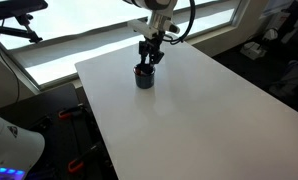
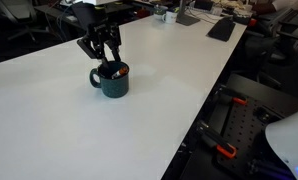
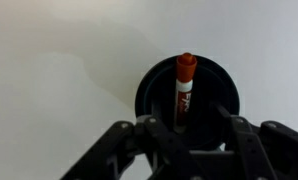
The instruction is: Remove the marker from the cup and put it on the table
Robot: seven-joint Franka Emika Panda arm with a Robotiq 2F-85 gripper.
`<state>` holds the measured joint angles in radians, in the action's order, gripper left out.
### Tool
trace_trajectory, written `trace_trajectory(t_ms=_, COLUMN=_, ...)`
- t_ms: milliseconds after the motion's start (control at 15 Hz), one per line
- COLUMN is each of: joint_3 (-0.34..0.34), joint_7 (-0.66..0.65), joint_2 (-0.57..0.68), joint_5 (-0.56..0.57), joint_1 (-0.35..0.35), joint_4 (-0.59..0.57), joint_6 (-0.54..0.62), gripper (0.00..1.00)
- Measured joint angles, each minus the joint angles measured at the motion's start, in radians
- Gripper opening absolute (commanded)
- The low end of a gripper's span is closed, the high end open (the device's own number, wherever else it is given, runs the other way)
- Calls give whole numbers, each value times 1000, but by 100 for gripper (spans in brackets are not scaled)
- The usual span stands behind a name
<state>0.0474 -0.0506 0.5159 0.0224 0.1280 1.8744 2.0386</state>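
The dark cup (image 1: 144, 79) (image 2: 114, 82) (image 3: 154, 90) stands on the white table (image 1: 189, 115) (image 2: 49, 115) (image 3: 59, 60). In it the reddish-brown marker (image 3: 185, 85) leans at a slant, its cap end above the rim; its orange tip (image 2: 117, 71) shows in an exterior view. My gripper (image 1: 149, 62) (image 2: 107, 60) (image 3: 189, 125) hangs straight over the cup with its fingers lowered to either side of the marker. The jaws are drawn partly in but stand wider than the marker, with a gap on its right side. The marker's lower end is hidden in the cup.
The cup's handle (image 2: 94, 77) points away from the table's near edge. Dark items (image 2: 221, 28) lie at the table's far end. Beyond the table edge there are chairs and floor gear (image 2: 229, 120), and a window ledge (image 1: 49, 60) runs behind the table.
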Motion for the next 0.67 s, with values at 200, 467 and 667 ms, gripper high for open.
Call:
trace_trajectory(t_ms=200, joint_3=-1, joint_7=0, joint_2=0, joint_5=0, joint_1=0, joint_4=9, joint_6=0, gripper=21)
trace_trajectory(t_ms=467, joint_3=-3, joint_7=-1, joint_2=0, joint_5=0, joint_1=-1, joint_4=17, joint_6=0, gripper=59)
trace_trajectory(t_ms=667, joint_3=-6, joint_7=-3, joint_2=0, joint_5=0, joint_1=-1, joint_4=27, joint_6=0, gripper=62)
